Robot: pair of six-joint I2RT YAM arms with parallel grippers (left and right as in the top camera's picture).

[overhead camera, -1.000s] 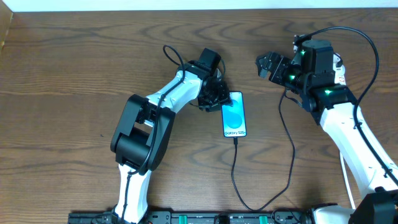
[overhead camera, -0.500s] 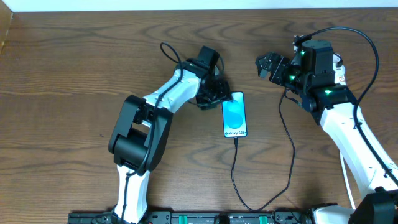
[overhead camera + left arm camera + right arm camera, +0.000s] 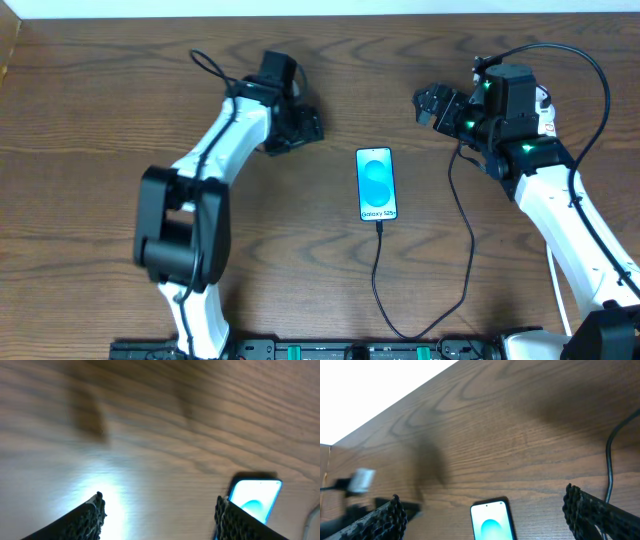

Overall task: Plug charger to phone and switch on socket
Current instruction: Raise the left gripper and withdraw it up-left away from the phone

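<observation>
Blue-screen phone lies flat, face up, mid-table. Black charger cable meets its bottom edge, then loops down toward the front & back up by the R arm. L gripper hovers up-left of phone, well apart, jaws spread wide & empty; R gripper sits up-right of phone, also spread wide, holding nothing.

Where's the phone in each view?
Overhead: phone at centre, screen up, cable meeting its lower end.
Left wrist: phone at bottom right, cut by the lower edge.
Right wrist: phone at bottom centre, cut by the lower edge.
Shared landmark: the wood-grain table under it in all three.
</observation>
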